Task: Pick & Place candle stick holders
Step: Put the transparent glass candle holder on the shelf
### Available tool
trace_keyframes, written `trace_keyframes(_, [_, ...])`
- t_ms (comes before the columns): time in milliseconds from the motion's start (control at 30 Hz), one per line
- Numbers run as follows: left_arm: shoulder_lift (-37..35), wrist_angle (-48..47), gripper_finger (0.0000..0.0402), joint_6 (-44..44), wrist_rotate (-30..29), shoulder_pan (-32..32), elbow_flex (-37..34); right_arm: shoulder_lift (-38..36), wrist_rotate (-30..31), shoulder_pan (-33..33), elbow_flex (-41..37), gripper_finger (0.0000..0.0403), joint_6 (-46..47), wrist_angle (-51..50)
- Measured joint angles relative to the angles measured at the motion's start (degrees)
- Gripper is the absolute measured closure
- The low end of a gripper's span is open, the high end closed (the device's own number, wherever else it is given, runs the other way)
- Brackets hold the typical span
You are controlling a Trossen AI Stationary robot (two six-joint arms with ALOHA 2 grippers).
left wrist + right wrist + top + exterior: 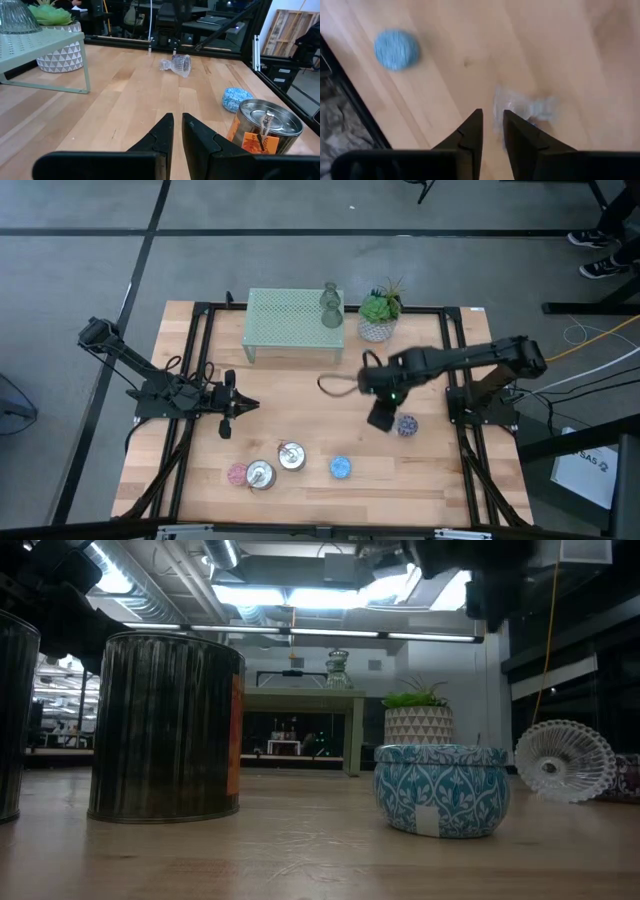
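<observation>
A clear glass candle stick holder (526, 107) lies on its side on the wood table, also seen in the low view (563, 760) and the left wrist view (177, 65). My right gripper (492, 116) points down just above and beside it, shut to a narrow slit, holding nothing; the high view shows this gripper (383, 418) next to a purple holder (406, 425). A blue holder (341, 468), two silver holders (291, 456) (260, 475) and a pink one (237, 473) stand near the front edge. My left gripper (228, 405) waits at the left, shut.
A mint-green mesh stand (294, 325) at the far side carries a glass holder (331, 305). A green plant in a white pot (379, 315) stands right of it. A black frame rail (460, 430) runs along the table's right side. Bare wood lies mid-table.
</observation>
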Motion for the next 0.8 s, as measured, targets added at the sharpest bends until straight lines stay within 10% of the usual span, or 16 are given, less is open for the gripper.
trace_keyframes(467, [0.0,0.0,0.037,0.0,0.0,0.0,0.0,0.0,8.0,11.8,-10.8,0.0187,11.9,5.6])
trace_keyframes(800, [0.0,0.0,0.037,0.0,0.0,0.0,0.0,0.3,9.3,13.4,-20.2,0.0177,12.1,17.2])
